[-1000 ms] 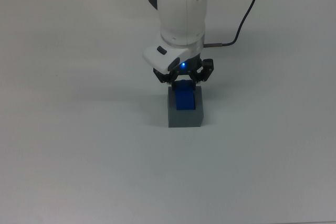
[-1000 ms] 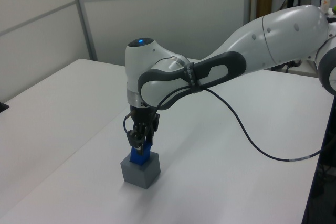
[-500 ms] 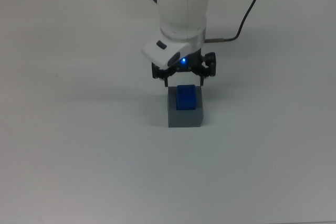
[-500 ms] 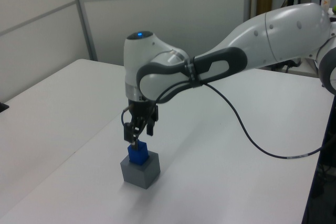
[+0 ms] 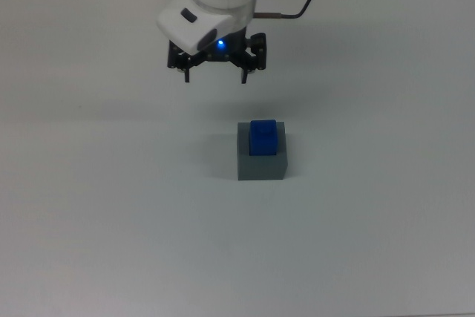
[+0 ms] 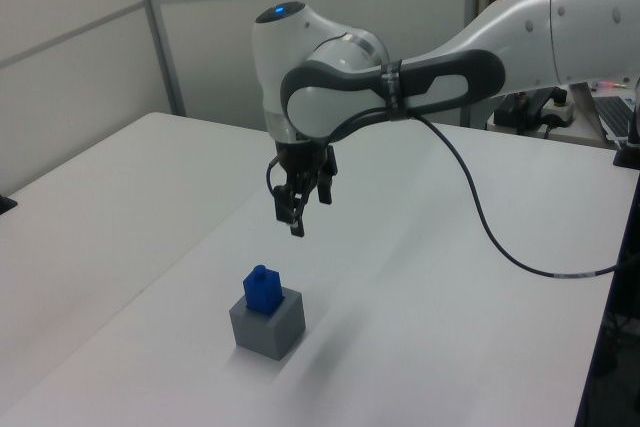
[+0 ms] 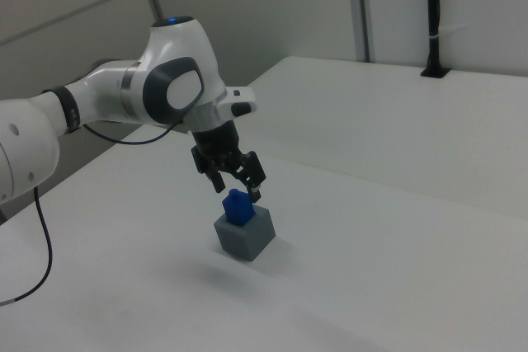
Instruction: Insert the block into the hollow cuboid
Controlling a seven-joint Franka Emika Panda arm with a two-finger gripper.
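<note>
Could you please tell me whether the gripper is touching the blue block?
Apart. The left view shows bare table between the gripper and the blue block.

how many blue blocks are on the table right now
1. The blue block stands in the recess of the grey hollow cuboid, its top sticking out above the rim. The end effector is open, above and apart from it. No other blocks show in any view.

block (image 6: 262,290) upright in hollow cuboid (image 6: 268,323), top protruding; end effector (image 6: 303,211) empty, fingers apart, above table (image 6: 420,327)
</note>
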